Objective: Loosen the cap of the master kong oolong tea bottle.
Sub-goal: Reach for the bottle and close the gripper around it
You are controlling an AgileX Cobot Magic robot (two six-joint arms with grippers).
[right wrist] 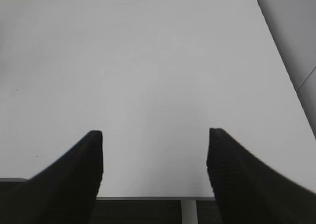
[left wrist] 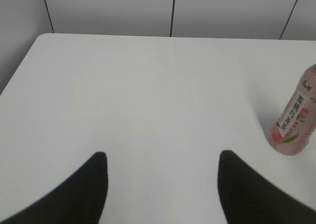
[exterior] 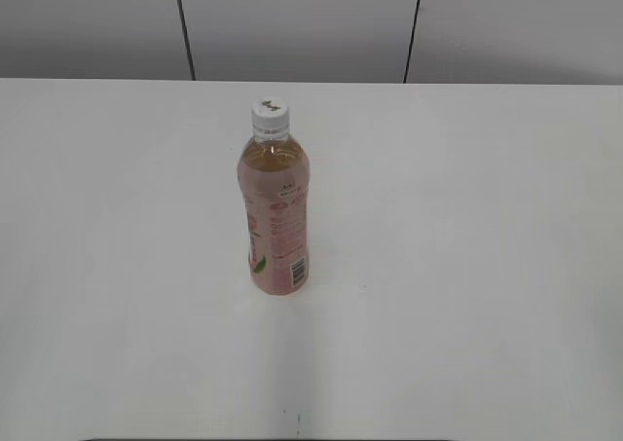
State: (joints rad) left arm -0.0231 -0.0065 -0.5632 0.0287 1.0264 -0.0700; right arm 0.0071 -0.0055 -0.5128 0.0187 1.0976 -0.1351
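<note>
The master kong oolong tea bottle (exterior: pixel 274 227) stands upright near the middle of the white table, with amber tea and a pink label. Its white cap (exterior: pixel 270 116) with a small dark mark sits on top. The bottle's lower part also shows at the right edge of the left wrist view (left wrist: pixel 296 121); the cap is out of that view. My left gripper (left wrist: pixel 162 157) is open and empty, above the table, left of the bottle. My right gripper (right wrist: pixel 154 135) is open and empty over the table's near edge. Neither gripper shows in the exterior view.
The white table (exterior: pixel 467 266) ends at a grey panelled wall (exterior: pixel 302 22) at the back. Its rounded far-left corner (left wrist: pixel 42 37) shows in the left wrist view. Its near edge (right wrist: pixel 148 198) and a leg show in the right wrist view.
</note>
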